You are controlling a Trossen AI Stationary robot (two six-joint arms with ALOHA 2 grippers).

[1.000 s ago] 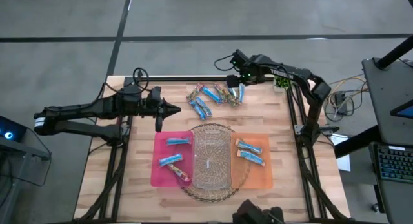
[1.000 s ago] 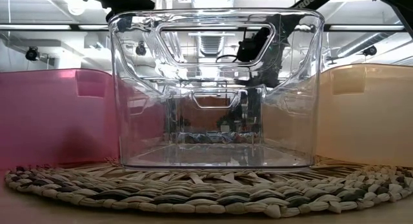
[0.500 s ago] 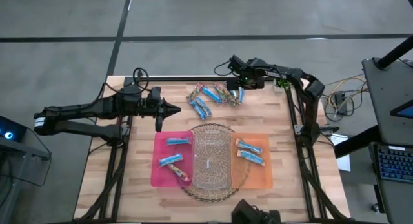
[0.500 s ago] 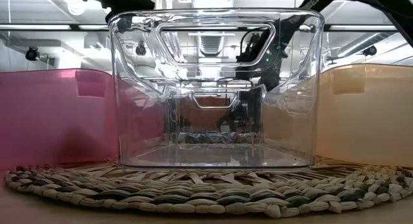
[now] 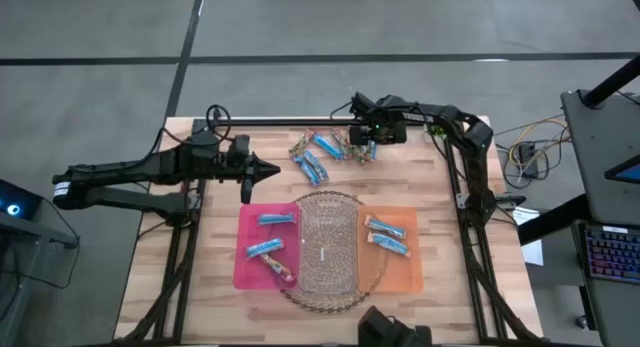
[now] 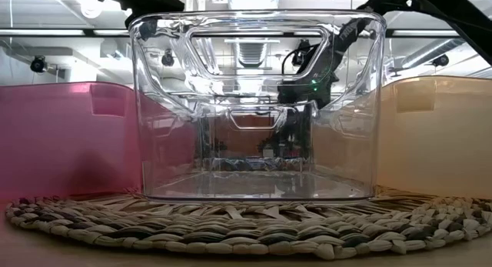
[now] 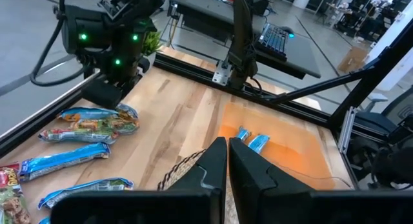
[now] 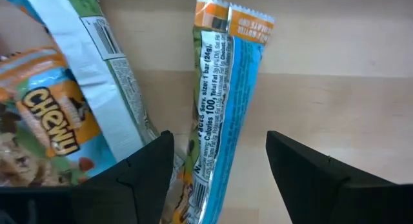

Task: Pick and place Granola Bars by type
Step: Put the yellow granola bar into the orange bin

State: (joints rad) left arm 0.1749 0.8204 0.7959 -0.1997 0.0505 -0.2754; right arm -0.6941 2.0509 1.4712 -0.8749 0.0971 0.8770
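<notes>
Several granola bars lie flat in a loose pile (image 5: 325,152) near the table's far edge, most of them blue and some brown and green. My right gripper (image 5: 367,145) is low over the pile's right end and is open. In the right wrist view its fingers stand on either side of a blue bar (image 8: 222,108), with a brown and green chewy bar (image 8: 71,114) beside it. Seen through the clear bin, that gripper (image 6: 296,105) sits low behind it. My left gripper (image 5: 272,170) is shut and hovers left of the pile, fingertips together (image 7: 227,153).
A clear bin (image 5: 328,242) stands on a round woven mat (image 5: 372,282) at the table's near middle. A pink tray (image 5: 247,279) on its left holds three bars. An orange tray (image 5: 408,272) on its right holds two blue bars. A small green plant (image 5: 436,133) is at the far right.
My right gripper has moved down onto the right end of the bar pile, and its arm has folded in along the far edge. The bars have not moved.
</notes>
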